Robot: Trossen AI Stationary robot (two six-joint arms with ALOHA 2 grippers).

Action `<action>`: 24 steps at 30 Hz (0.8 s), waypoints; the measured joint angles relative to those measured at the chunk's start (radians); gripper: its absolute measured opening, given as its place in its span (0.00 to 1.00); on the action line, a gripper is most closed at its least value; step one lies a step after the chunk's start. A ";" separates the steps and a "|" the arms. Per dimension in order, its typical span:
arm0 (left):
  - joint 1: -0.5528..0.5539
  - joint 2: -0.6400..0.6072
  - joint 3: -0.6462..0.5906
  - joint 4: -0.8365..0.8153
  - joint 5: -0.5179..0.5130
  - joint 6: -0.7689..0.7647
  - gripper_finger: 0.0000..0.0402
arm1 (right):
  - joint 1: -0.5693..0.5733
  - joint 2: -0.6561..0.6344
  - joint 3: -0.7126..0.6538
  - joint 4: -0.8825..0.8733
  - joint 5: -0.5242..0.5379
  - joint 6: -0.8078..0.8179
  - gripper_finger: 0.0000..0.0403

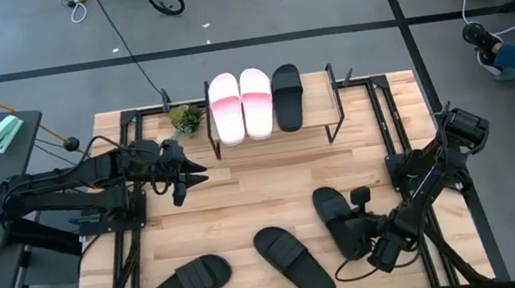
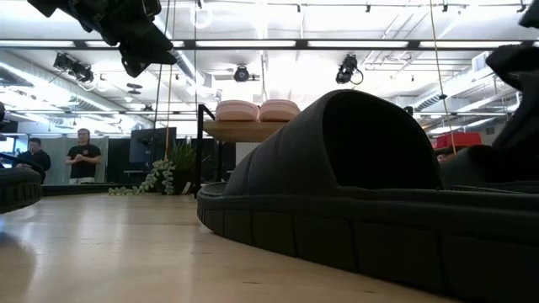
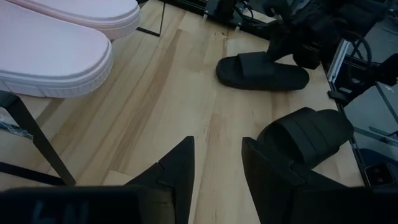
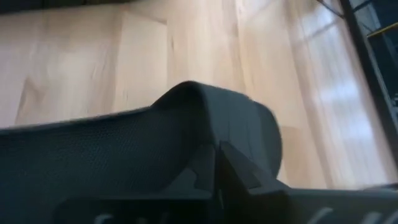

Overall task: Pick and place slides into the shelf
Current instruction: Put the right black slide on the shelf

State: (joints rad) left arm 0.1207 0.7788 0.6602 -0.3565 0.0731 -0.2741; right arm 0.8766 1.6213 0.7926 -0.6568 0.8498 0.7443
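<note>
No writing readable. Shelf (image 1: pixel 333 103) holds two pink slides (image 1: pixel 241 105), one black slide (image 1: pixel 287 97); three black lie on the table (image 1: pixel 245 201). My right gripper (image 1: pixel 377 238) pinches one slide (image 1: pixel 339 221); left gripper (image 1: pixel 192 180) is parted, empty.

Shelf (image 1: pixel 277 141) carrying two pink slides (image 1: pixel 241 105) and one black slide (image 1: pixel 288 97); right gripper (image 1: pixel 370 239) clamped on a black slide (image 1: pixel 339 219) on the bench (image 1: pixel 274 187).

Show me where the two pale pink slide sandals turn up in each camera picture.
High view: pale pink slide sandals side by side on the small wooden shelf, top centre.
Low view: on the shelf, centre background.
Left wrist view: upper left corner.
Right wrist view: not in it.
Shared landmark: the shelf's black wire legs.
</note>
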 joint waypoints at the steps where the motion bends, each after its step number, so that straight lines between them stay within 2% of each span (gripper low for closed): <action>1: 0.000 0.000 0.000 0.000 0.000 0.000 0.34 | -0.002 0.000 0.014 -0.003 0.006 -0.007 0.02; 7: 0.000 0.000 0.000 0.000 0.000 -0.001 0.37 | -0.005 -0.005 0.168 -0.011 0.071 -0.142 0.02; 10: 0.000 0.000 0.000 0.000 0.000 -0.001 0.38 | -0.004 -0.005 0.270 -0.091 0.105 -0.232 0.01; 12: 0.000 0.000 0.000 0.000 0.000 -0.001 0.38 | -0.014 -0.005 0.333 -0.163 0.173 -0.297 0.01; 15: 0.000 0.000 0.000 0.000 0.000 0.003 0.38 | -0.045 -0.005 0.417 -0.303 0.351 -0.377 0.01; 18: 0.000 0.000 0.000 0.000 0.000 0.023 0.36 | -0.113 -0.006 0.489 -0.437 0.469 -0.424 0.01; 24: 0.000 0.000 0.000 0.000 0.000 0.024 0.34 | -0.343 -0.006 0.588 -0.688 0.488 -0.442 0.01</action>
State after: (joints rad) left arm 0.1205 0.7788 0.6605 -0.3565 0.0727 -0.2504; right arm 0.5336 1.6154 1.3802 -1.3445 1.3374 0.3020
